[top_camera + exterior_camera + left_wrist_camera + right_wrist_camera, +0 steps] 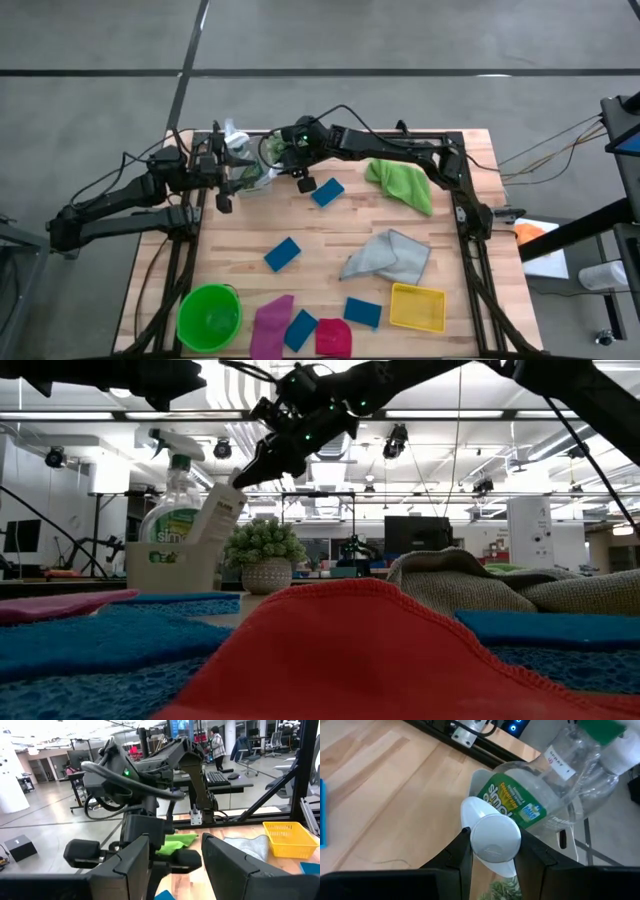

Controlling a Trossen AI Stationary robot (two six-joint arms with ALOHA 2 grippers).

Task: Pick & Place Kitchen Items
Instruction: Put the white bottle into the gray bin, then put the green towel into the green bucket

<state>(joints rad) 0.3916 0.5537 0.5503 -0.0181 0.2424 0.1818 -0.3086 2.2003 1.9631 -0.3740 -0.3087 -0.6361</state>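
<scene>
Clamping a white-capped bottle (492, 840) between its fingers, the right gripper (492, 851) hangs over the table's far left — beside a spray bottle (547, 795) whose green label reads "simpl…", with "SPRAY" on its neck, standing in a pale caddy (172, 567). The left gripper (172, 865) hangs spread nearby, holding nothing.

Pale wooden table (330, 225) with planked matt grain, smooth glossy white plastic cap (495, 836), clear shiny plastic spray bottle (555, 785) with paper label, nubby red cloth (350, 650), rough porous blue sponges (100, 645), glossy yellow plastic basket (417, 307)
</scene>
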